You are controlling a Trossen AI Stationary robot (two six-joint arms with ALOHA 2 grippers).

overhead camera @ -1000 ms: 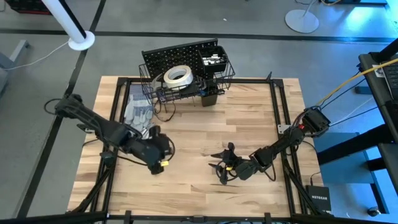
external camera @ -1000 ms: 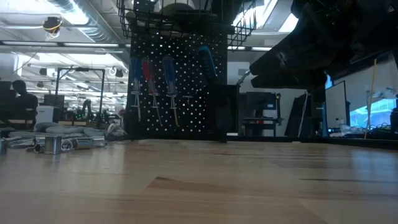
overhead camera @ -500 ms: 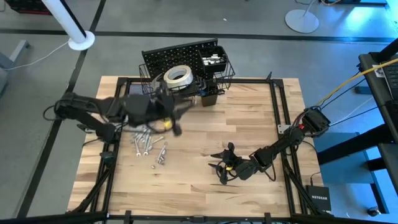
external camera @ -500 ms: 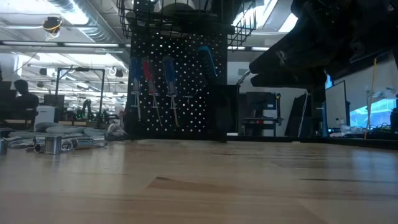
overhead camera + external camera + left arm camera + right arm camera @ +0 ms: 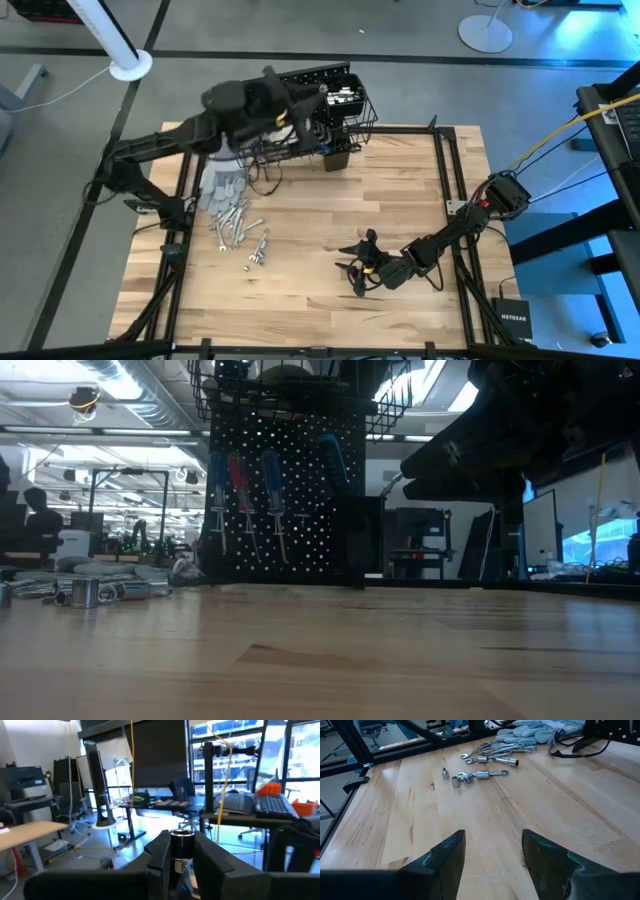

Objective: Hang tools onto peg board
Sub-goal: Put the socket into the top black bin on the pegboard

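Socket between left end effector fingers

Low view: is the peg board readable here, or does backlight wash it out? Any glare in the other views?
Low view: the peg board is backlit, mostly a silhouette with light showing through its holes, though the hung screwdrivers still show colour. Left wrist view: bright windows behind, and the silver socket between the left gripper fingers carries highlights. Right wrist view: evenly lit table, wrenches legible.

The left gripper, low over the table's left side a second ago, now sits raised above the peg board, a silver socket between its fingers.
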